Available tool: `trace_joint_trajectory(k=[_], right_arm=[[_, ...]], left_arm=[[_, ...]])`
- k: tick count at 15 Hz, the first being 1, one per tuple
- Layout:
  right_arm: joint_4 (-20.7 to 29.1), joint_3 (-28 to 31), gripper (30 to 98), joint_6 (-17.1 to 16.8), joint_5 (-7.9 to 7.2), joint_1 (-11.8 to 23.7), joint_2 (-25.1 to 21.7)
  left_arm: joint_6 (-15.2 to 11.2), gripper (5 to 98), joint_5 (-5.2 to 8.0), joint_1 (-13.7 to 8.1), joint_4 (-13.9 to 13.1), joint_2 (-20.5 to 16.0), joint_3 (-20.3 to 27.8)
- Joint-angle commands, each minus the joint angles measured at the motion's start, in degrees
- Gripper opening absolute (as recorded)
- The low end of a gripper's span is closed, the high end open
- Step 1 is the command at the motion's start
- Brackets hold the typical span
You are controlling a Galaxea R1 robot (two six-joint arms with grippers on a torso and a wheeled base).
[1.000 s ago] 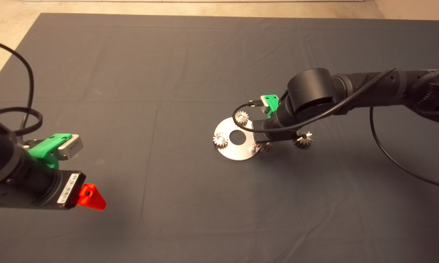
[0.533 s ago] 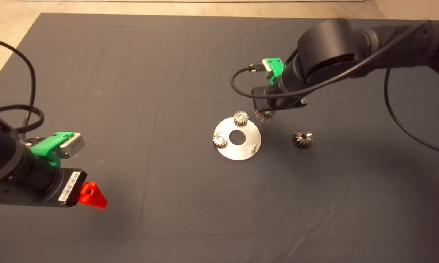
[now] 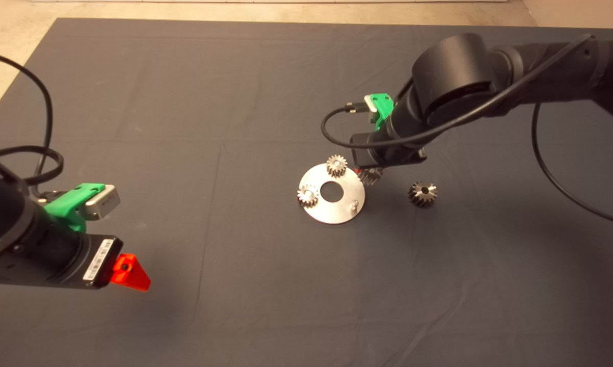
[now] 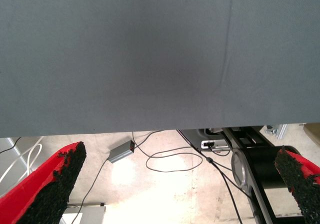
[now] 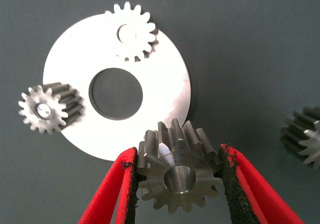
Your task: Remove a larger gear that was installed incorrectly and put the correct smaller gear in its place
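Note:
My right gripper (image 5: 178, 156) is shut on the smaller gear (image 5: 176, 176), dark grey with a bored centre. It holds the gear in the air over the far right rim of the round steel plate (image 3: 331, 210), as the head view shows at the right gripper (image 3: 368, 172). The larger gear (image 3: 422, 193) lies on the mat to the right of the plate, also seen as the larger gear (image 5: 304, 136) in the right wrist view. Two paler gears (image 3: 337, 165) (image 3: 308, 196) sit on the plate. A bare peg (image 3: 353, 205) stands at the plate's near right.
The plate (image 5: 165, 97) has a round centre hole (image 5: 115, 93). My left gripper (image 3: 129, 273) waits open at the mat's lower left; its wrist view shows the mat edge, cables and a small grey box (image 4: 121, 151) on the floor.
The right gripper rose from low beside the plate's near right edge, carrying the smaller gear up and toward the far side, then dropped slightly. The left arm stayed put.

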Motion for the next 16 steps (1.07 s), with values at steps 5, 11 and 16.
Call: trace_joint_trajectory(k=[5,11,16], right_arm=[[1.75,3.2,38.4,1.5,-7.16,0.02,0.51],[0.56,3.2,38.3,2.21,-7.16,-4.4,0.43],[-1.33,3.21,38.3,2.12,-7.16,-4.79,0.25]], left_arm=[[0.19,98.2,5.32,-0.21,0.34,0.27,-0.8],[0.37,98.2,5.32,0.67,0.42,0.27,-1.15],[0.37,98.2,5.32,0.74,0.42,0.27,-1.06]])
